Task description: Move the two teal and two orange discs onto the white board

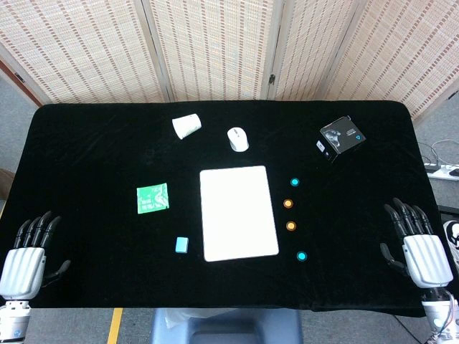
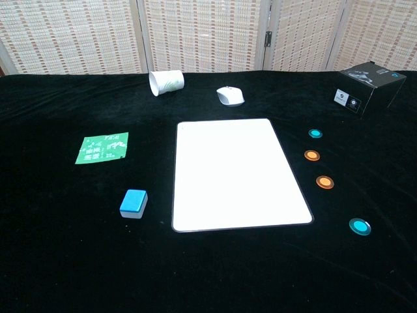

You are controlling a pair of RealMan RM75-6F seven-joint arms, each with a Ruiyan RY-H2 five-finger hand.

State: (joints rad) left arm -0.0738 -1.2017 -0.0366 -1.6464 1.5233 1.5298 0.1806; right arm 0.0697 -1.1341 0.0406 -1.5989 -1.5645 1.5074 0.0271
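Discs: two teal and two orange, lying in a loose column on the black table (image 1: 93, 236) to the right of the white board (image 1: 238, 212), all four clear of its edge. From far to near, the far teal disc (image 1: 294, 182) is sitting near the board's upper right corner, followed by the first orange disc (image 1: 288, 203), the second orange disc (image 1: 291, 226) and the near teal disc (image 1: 301, 256); the chest view is showing the same order. The board's surface is carrying nothing, so by this evidence no disc has been transferred and all four moves are remaining. The left hand (image 1: 27, 252) and right hand (image 1: 418, 248) are hovering above the near table corners, fingers extended and slightly apart, holding nothing. The right hand is nearer the discs and would seem the likelier one to begin.
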